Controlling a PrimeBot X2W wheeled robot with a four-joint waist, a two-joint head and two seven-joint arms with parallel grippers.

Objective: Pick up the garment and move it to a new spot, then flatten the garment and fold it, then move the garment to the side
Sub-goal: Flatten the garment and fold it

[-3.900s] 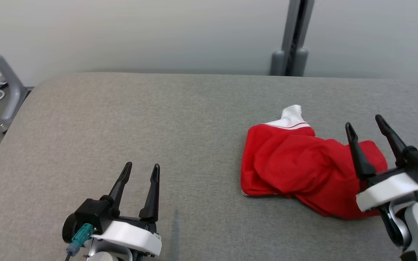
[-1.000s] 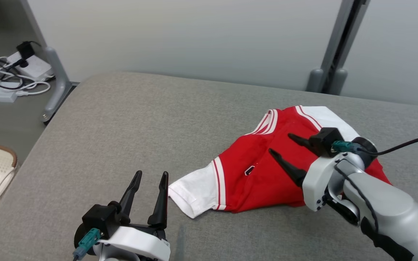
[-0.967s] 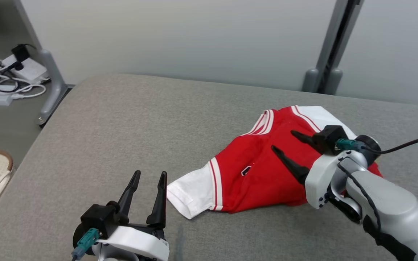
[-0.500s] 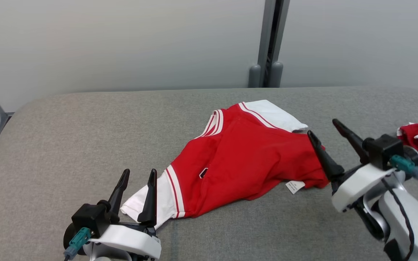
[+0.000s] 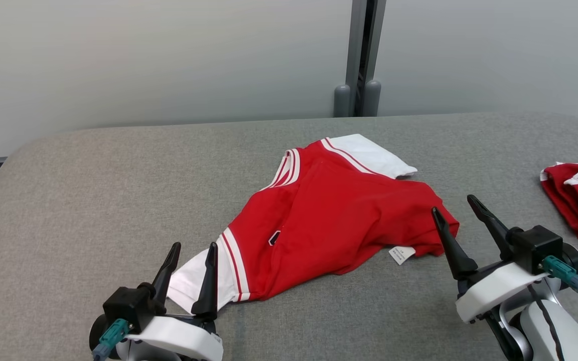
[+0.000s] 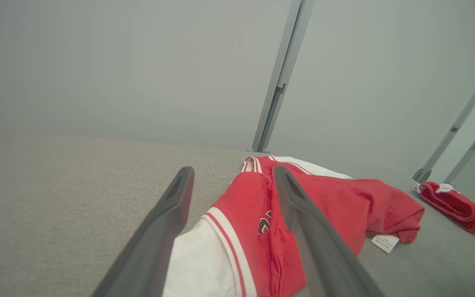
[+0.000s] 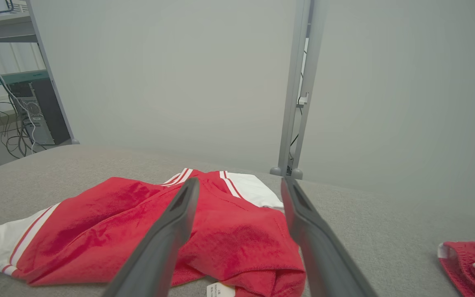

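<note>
Garment (image 5: 339,220) lies between left end effector (image 5: 194,245) and right end effector (image 5: 453,204).

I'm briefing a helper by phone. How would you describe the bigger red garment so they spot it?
On the grey table, look to the middle. The red shirt lies crumpled there, with white striped sleeves and a small white label at its hem; the other red garment sits bunched at the right edge.

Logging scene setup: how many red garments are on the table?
2. A shirt with white sleeves lies crumpled in the middle; a second garment lies bunched at the far right, cut off by the frame, so more could be hidden there.
</note>
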